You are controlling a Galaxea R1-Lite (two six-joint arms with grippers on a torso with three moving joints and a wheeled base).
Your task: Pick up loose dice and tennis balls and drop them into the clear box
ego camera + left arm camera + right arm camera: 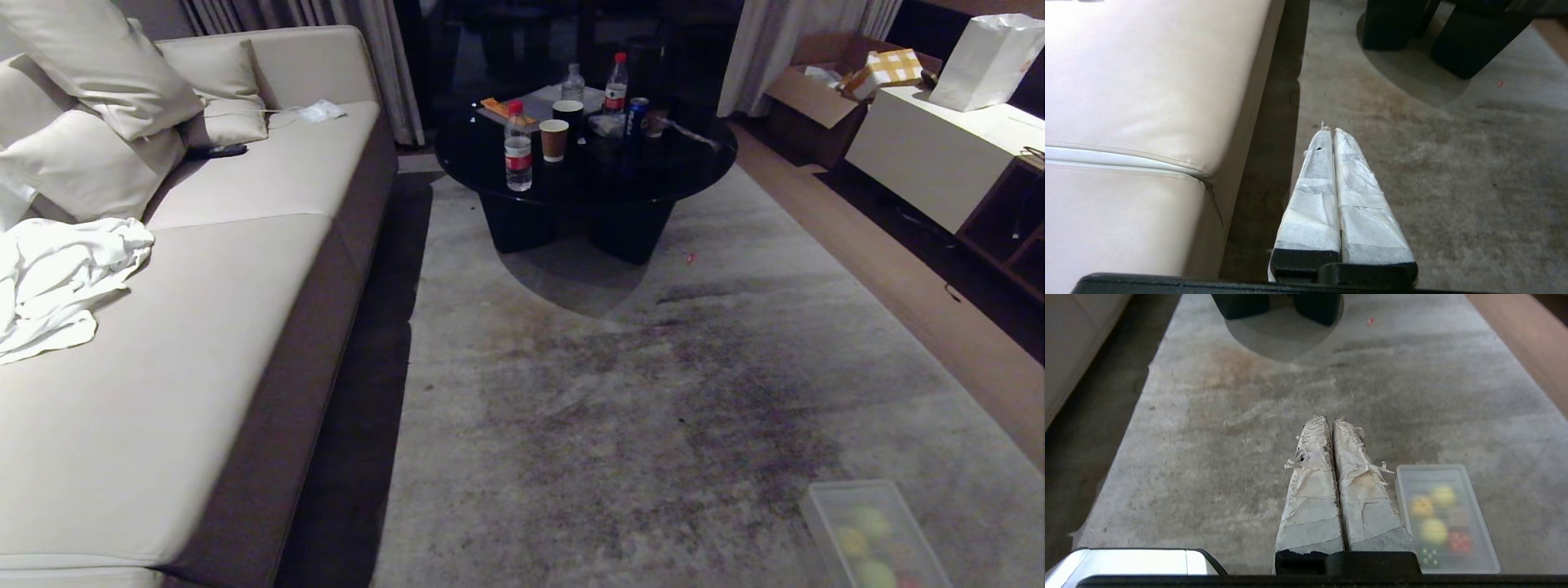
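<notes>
free: wide rug [620, 408] mid-floor | blocked: sofa [204, 327] left, round table [584, 155] ahead, clear box [873, 531] near right

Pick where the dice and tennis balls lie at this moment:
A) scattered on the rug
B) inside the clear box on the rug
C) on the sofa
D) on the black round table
B: the right wrist view shows the tennis balls and dice inside the clear box on the rug.

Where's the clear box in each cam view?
Head view: clear box at the bottom right corner, on the rug, partly cut off.
Left wrist view: not in it.
Right wrist view: lower right, beside the shut right gripper.
Shared landmark: the dark table base.
</notes>
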